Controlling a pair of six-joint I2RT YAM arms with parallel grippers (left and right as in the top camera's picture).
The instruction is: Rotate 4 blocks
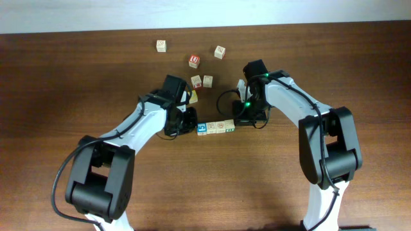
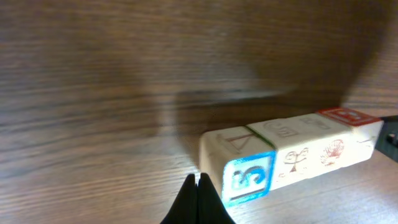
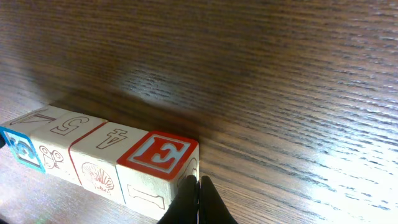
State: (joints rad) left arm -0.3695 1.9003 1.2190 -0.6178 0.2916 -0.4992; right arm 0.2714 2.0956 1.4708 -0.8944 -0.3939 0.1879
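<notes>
Dark wood-grain desk (image 1: 64, 77) carries the work. Nearest, the four blocks (image 1: 215, 127) lie in one straight, touching row at mid-desk, with the blue face (image 2: 249, 177) at the left end and the red "E" (image 3: 158, 155) at the right. The left fingers (image 2: 189, 205) are pressed shut on nothing, tip just beside the blue end. The right fingers (image 3: 186, 208) are likewise shut and empty, tip just beside the "E" end. Closed tips at opposite ends probably press the row between them to roll it over. Beyond, loose cubes stand near: a yellow-faced cube (image 1: 192, 97), likeliest to obstruct the roll, then a pair (image 1: 201, 81), then the red "U" cube (image 1: 194, 61).
</notes>
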